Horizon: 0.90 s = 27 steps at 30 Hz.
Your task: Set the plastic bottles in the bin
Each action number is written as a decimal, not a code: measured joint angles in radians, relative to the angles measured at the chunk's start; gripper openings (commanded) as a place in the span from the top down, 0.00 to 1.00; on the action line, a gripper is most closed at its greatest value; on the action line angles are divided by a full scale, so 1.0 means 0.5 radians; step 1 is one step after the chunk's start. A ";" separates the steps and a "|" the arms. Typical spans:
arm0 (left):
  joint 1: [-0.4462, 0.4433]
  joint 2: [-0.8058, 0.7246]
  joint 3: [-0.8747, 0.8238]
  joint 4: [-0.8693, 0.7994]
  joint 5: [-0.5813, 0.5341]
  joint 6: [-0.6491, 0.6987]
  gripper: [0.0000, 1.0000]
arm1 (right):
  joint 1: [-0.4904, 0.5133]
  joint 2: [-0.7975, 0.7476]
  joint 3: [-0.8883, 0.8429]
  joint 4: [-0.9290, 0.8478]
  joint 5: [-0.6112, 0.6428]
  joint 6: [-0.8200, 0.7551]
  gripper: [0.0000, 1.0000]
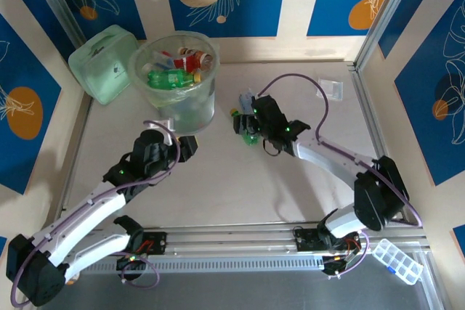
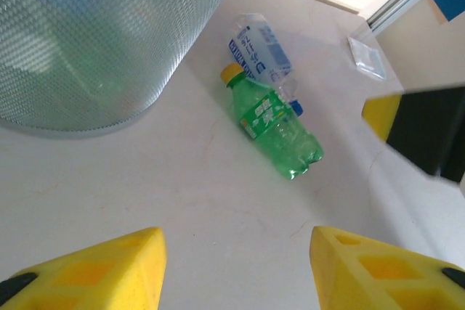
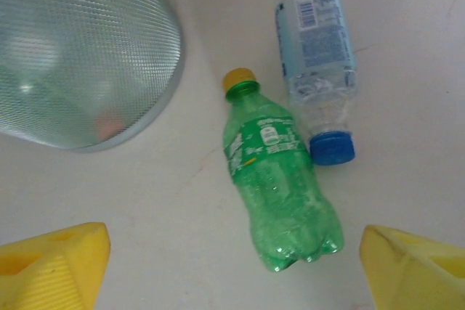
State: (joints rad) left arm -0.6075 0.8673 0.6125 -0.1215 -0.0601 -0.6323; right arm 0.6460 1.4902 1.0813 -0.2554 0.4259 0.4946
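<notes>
My right gripper (image 3: pixel 232 252) hangs open over the green bottle (image 3: pixel 280 194), holding nothing, one finger on each side of it. The bottle lies on its side on the table (image 1: pixel 240 186), yellow cap toward the bin (image 3: pixel 73 49). Just beside it lies the clear bottle (image 3: pixel 316 49), its blue cap close against the green one's shoulder. These two are what I judge is left to do. Other bottles (image 1: pixel 174 74) are already in the bin.

My left gripper (image 2: pixel 236 241) is also open and empty. It hangs well above the table near the bin and looks across at the same pair.

The trouble I expect is in the closing. The green bottle sits nearer my right-hand finger, so that finger would likely touch first and roll it away – a round, light bottle won't wait. If I come down too far toward the cap, I may catch the clear bottle too, or flick it off across the table.

After that comes the carry. My left arm stands near the bin, so a careless swing could knock arm against arm. A low pass could clip the bin's rim and shove it.
</notes>
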 measured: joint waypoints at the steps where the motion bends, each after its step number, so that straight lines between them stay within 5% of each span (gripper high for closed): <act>1: 0.001 -0.002 -0.039 0.041 -0.001 0.000 0.45 | -0.024 0.060 0.066 -0.042 -0.025 -0.018 0.11; 13: 0.000 0.003 -0.139 0.314 0.002 -0.014 0.43 | -0.141 0.786 0.656 -0.504 -0.105 -0.295 0.18; 27: -0.004 0.191 -0.139 0.378 0.022 -0.011 0.42 | -0.140 0.961 0.683 -0.628 -0.130 -0.375 0.31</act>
State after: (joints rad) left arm -0.6094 0.9627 0.5430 0.0677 -0.0490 -0.6380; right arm 0.5758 1.9705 1.4227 -0.5694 0.3611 0.3073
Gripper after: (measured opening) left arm 0.575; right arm 0.725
